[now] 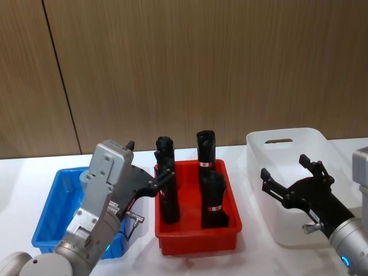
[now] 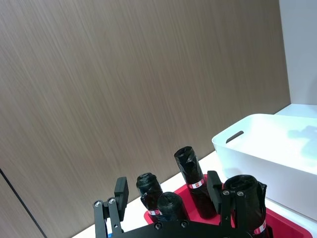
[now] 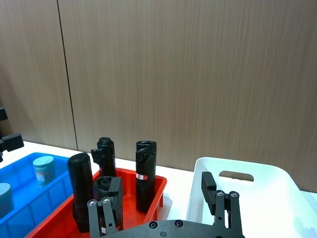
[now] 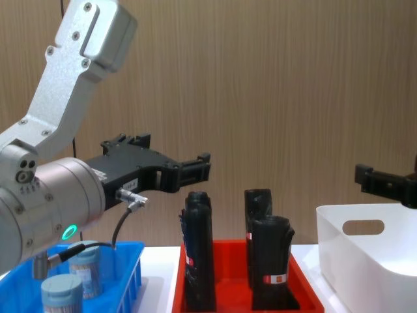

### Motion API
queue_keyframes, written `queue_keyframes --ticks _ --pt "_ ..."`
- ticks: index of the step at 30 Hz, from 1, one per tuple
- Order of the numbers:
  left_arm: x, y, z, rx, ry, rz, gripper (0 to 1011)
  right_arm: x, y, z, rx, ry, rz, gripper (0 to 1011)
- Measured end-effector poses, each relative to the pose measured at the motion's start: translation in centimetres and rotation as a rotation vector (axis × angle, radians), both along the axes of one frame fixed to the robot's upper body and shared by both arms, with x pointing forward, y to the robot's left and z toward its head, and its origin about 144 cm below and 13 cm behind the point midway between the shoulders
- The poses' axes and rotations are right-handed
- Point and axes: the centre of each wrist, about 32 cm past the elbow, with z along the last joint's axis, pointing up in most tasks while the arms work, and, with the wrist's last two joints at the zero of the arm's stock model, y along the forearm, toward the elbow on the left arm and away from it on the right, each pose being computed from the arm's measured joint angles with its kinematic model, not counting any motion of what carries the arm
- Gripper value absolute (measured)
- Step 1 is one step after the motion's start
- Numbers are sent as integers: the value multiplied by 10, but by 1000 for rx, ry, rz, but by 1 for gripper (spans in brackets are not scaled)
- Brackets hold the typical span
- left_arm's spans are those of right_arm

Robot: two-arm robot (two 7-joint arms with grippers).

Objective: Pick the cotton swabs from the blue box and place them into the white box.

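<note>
Blue box [image 1: 50, 201] sits toward the desk's [image 1: 23, 169] left edge. The chest view shows two cotton swabs [image 4: 83, 262] standing upright in it, near its front. The right wrist view also shows two jars in there. None lifted out yet.

Left gripper [image 4: 203, 167] is raised, above the tops of the black rolls [image 1: 205, 148], and hangs roughly over the seam between blue box and red bin [image 1: 195, 240]. Fingers spread wide, nothing between them. It is past the jars, not over them.

Red bin is mid-desk, just beside the blue box, and holds upright rolls. Not part of the job.

White box [image 1: 286, 140] is toward the desk's right edge, set apart from the red bin by a strip of bare desk. The visible part of its inside is bare in both wrist views. No jar seen in it, though the head view has part of its floor hidden behind the arm.

Right gripper [image 1: 286, 168] hovers over the white box, fingers spread, empty.

Progress estimate: nothing delivered, at least two jars left to move. Next step is probably bringing the left gripper back over the blue box and down onto a lid.
</note>
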Motion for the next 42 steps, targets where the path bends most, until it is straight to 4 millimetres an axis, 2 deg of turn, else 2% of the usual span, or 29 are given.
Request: queue_keyframes --ticks 31,42 --pt "0 0 0 0 1 1 1004 0 0 0 0 0 0 1002" --pt "-4 16 -3 -21 47 41 1004 0 0 0 0 0 0 1002"
